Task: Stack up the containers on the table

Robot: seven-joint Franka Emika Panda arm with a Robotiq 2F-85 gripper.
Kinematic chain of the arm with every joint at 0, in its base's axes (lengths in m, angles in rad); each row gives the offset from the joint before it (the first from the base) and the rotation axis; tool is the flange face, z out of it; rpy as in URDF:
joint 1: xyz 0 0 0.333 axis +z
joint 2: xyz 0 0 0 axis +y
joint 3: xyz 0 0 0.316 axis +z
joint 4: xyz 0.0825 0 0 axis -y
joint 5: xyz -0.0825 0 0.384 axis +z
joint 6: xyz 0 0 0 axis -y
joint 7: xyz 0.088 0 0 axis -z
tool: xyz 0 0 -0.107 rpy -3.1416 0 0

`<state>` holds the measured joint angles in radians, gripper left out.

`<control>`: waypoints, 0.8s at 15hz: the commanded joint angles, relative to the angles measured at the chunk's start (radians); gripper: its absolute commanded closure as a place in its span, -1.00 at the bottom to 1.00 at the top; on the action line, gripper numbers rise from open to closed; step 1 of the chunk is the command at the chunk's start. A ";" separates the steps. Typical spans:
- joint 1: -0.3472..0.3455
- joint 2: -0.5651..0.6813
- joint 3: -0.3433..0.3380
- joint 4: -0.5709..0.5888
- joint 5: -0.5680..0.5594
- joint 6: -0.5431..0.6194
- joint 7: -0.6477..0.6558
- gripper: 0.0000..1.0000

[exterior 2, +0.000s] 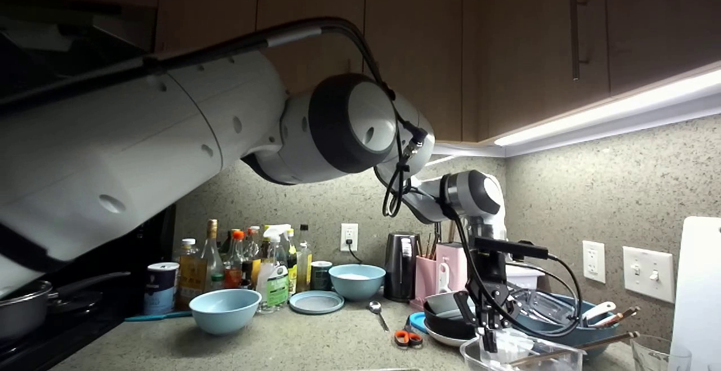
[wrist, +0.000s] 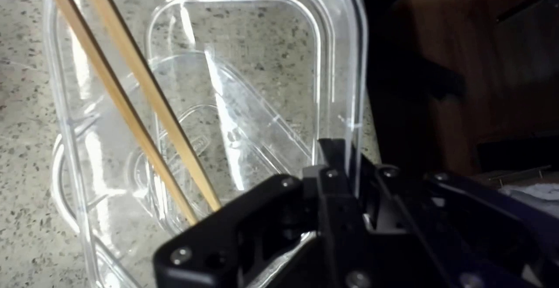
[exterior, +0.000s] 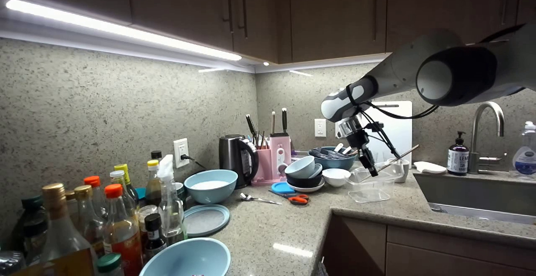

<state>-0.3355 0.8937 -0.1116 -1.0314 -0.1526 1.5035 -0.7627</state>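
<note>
- The counter (exterior 2: 315,348) carries the whole line-up, pale speckled stone!
- Well off from the fingers (wrist: 332,187) sits a pale blue bowl (exterior 2: 225,317), upright and open.
- And the clear container (wrist: 343,74): one side wall runs right between the fingers, and they're pinched together on it, with another clear piece (wrist: 266,104) showing through, inside or beneath, I can't tell!
- Near the fingers, the black bowl (exterior: 303,182), a light bowl (exterior: 300,168) tilted in it.
- Two wooden sticks (wrist: 150,89) slant across the container, apart from the fingers.

Strip light (exterior: 125,30) blazes white beneath dim upper cabinets (exterior: 335,16), glare pops right there on the countertop (exterior: 268,225), bright streaks flash across the clear container (wrist: 343,39)
</note>
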 commanded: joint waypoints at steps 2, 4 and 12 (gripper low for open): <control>0.003 0.072 0.000 0.109 -0.104 0.017 -0.166 0.97; 0.003 0.078 -0.002 0.115 -0.118 0.043 -0.205 0.97; 0.012 0.082 -0.002 0.111 -0.134 0.109 -0.310 0.97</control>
<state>-0.3320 0.9642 -0.1117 -0.9265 -0.2542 1.5665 -1.0262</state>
